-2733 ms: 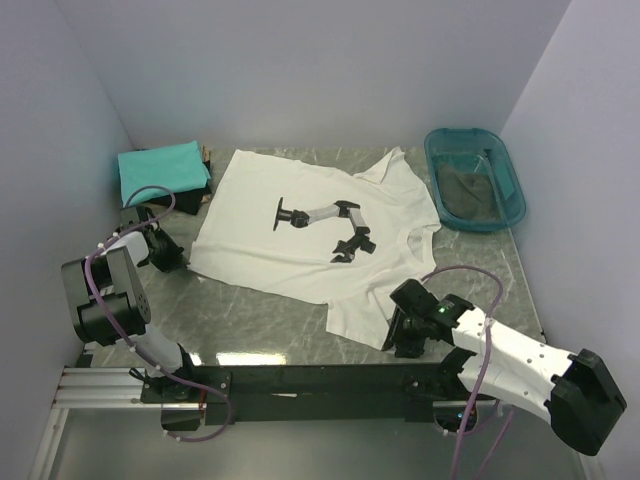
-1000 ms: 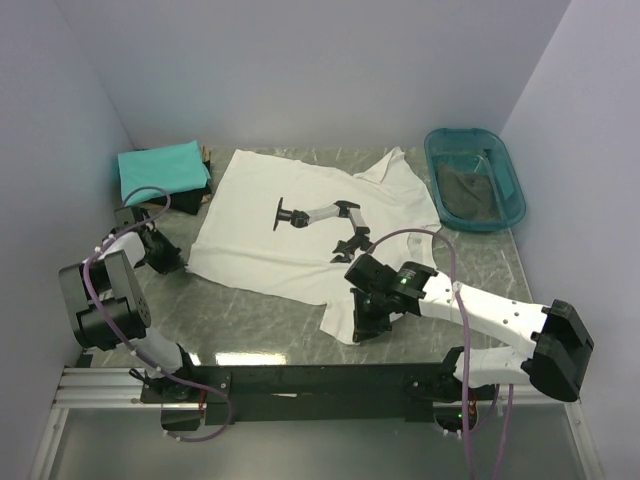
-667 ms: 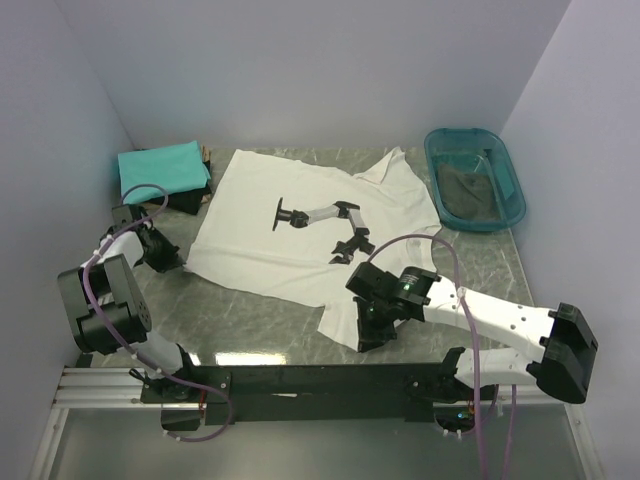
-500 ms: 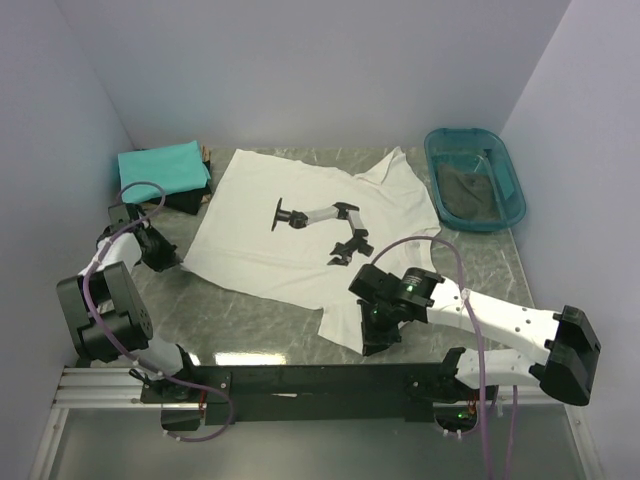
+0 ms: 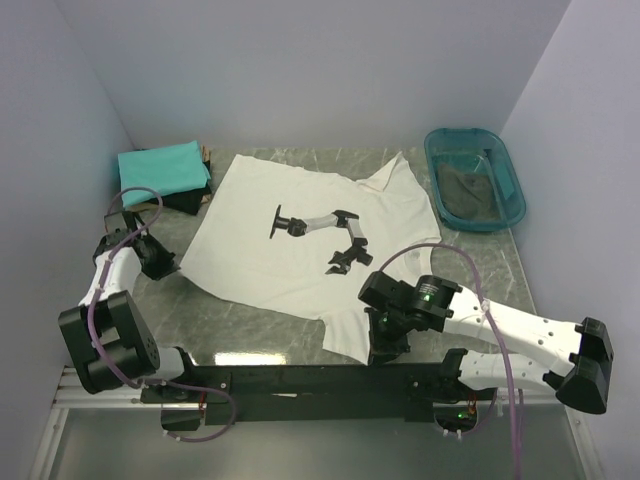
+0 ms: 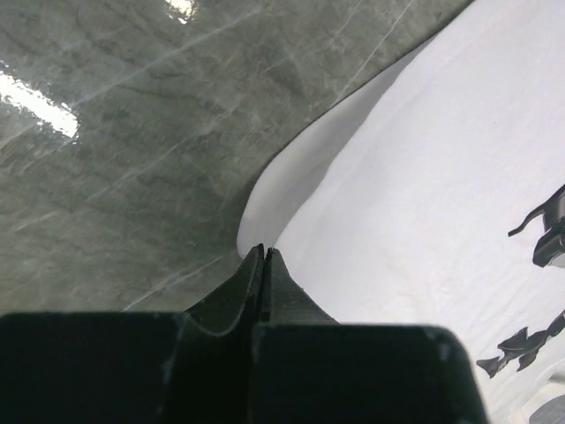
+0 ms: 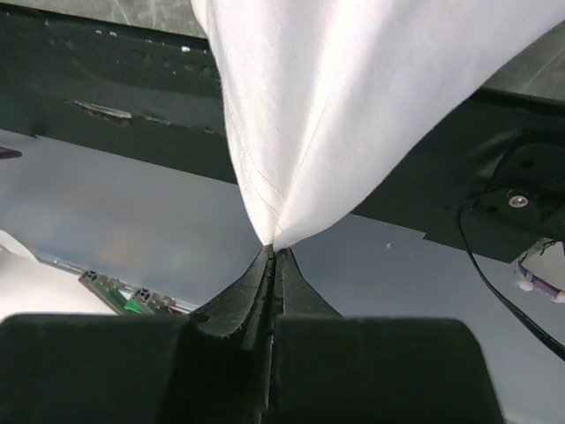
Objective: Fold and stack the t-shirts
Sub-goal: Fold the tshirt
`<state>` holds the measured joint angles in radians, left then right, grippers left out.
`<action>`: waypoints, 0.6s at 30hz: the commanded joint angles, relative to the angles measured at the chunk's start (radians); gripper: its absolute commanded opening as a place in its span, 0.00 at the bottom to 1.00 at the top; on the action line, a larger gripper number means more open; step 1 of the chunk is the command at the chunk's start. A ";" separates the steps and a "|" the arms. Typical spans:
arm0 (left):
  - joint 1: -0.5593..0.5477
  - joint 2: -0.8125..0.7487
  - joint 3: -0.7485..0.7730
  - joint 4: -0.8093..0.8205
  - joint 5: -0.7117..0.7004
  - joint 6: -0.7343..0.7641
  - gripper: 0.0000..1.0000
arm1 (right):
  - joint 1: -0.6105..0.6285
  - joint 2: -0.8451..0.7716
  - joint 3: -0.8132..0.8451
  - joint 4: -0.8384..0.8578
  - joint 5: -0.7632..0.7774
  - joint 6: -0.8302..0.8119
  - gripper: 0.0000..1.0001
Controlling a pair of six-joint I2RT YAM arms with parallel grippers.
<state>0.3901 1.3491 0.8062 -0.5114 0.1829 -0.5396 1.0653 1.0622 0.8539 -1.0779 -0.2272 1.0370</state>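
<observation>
Right gripper (image 5: 385, 350), clamped on the white shirt's (image 5: 250, 250) corner, has dragged it nearer me; left gripper (image 5: 160, 262) clamps the opposite corner. I judge we're flattening it before folding.

Lab test cell: plain walls (image 5: 300, 70) boxing a marble-look table (image 5: 250, 318).

The right gripper (image 5: 382, 350), pinching the white shirt (image 5: 290, 265) by its near corner, is swinging back from the left toward the near edge of the table (image 5: 250, 320), pulling the cloth taut. The left gripper (image 5: 165, 263) is tugging the opposite corner further left.
</observation>
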 commanded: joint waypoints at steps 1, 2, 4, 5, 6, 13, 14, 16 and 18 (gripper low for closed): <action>0.010 -0.042 -0.012 -0.013 -0.019 -0.003 0.01 | 0.019 -0.045 -0.010 -0.039 -0.012 0.052 0.00; 0.010 -0.041 -0.009 -0.012 -0.017 -0.006 0.01 | 0.018 -0.056 -0.009 -0.040 -0.002 0.061 0.00; 0.010 -0.025 0.007 -0.009 -0.008 -0.013 0.01 | 0.016 -0.057 -0.001 -0.036 0.026 0.084 0.00; 0.009 -0.018 0.013 -0.006 0.003 -0.014 0.01 | 0.015 -0.054 0.002 -0.031 0.037 0.087 0.00; 0.009 -0.005 0.020 -0.003 0.009 -0.016 0.01 | 0.009 -0.048 0.004 -0.030 0.058 0.092 0.00; 0.010 0.064 0.086 0.033 0.084 0.001 0.01 | -0.120 0.012 -0.013 0.056 0.109 0.035 0.00; 0.010 0.077 0.093 0.036 0.095 0.004 0.01 | -0.143 0.015 -0.016 0.064 0.115 0.025 0.00; 0.006 0.091 0.108 0.042 0.098 0.010 0.01 | -0.220 0.024 -0.021 0.085 0.121 -0.020 0.00; 0.001 0.110 0.126 0.054 0.099 0.009 0.01 | -0.264 0.028 -0.013 0.095 0.132 -0.066 0.00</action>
<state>0.3958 1.4456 0.8768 -0.4973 0.2466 -0.5419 0.8547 1.0882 0.8425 -1.0260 -0.1417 1.0443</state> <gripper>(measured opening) 0.016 0.008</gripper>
